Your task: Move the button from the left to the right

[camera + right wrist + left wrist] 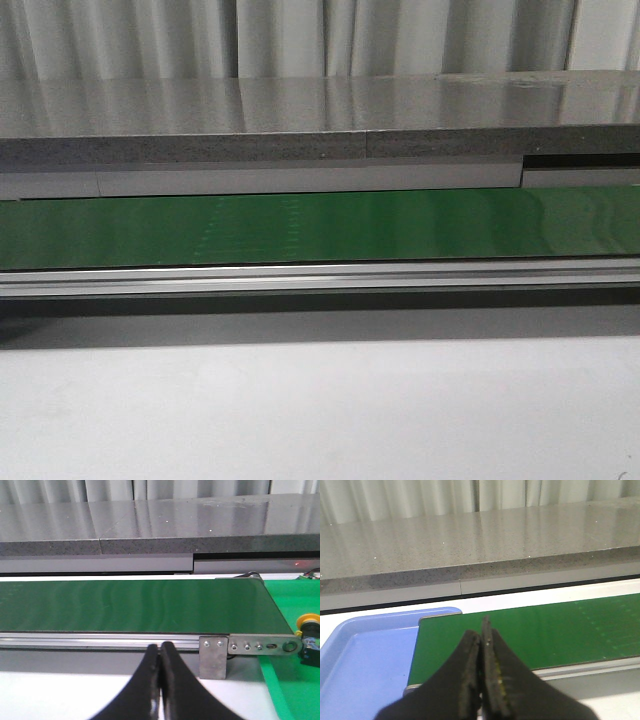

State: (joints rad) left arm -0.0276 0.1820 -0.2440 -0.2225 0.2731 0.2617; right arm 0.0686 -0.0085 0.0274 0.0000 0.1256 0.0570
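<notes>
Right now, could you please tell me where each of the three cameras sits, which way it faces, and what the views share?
Front view: looks forward over the white table at the green conveyor belt; no arm shows.
Left wrist view: rides the left arm; shut left gripper, blue plastic tray beside the belt's end.
Right wrist view: rides the right arm; shut right gripper, yellow-headed black button on a green surface past the belt's other end.
Shared: belt and grey stone counter.
</notes>
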